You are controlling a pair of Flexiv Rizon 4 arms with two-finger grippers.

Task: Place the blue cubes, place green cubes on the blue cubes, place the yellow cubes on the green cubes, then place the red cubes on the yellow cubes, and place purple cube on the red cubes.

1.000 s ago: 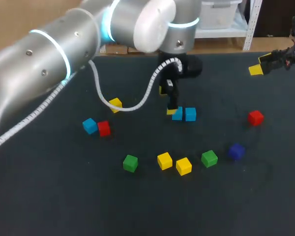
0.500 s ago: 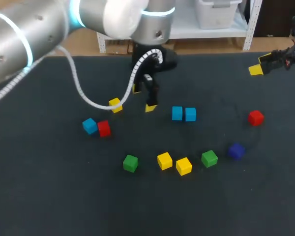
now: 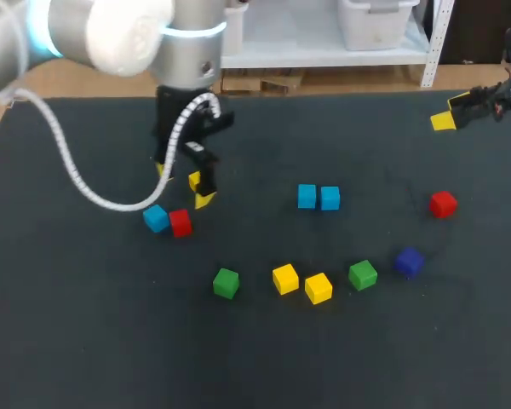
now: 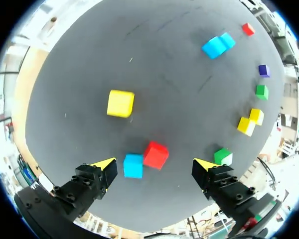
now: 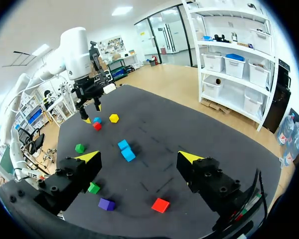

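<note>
Blue cubes (image 3: 307,196), yellow cubes (image 3: 284,279), green cubes (image 3: 226,282), red cubes (image 3: 443,204), 1 purple cube (image 3: 409,262)

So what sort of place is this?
Probably a robotics test lab: a robot's left hand hangs over a dark table where two blue cubes sit side by side among other coloured ones.

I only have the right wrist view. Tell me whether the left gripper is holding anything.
Observer: No. In its own wrist view the left gripper is open and empty.
Operator: Describe what lies under it.
Observer: A blue cube and a red cube lie on the table, touching each other, between its open fingertips.
Operator: Locate the yellow cubes I can't see.
Observer: In the head view, a yellow cube and a second yellow cube sit side by side, next to a green cube.
</note>
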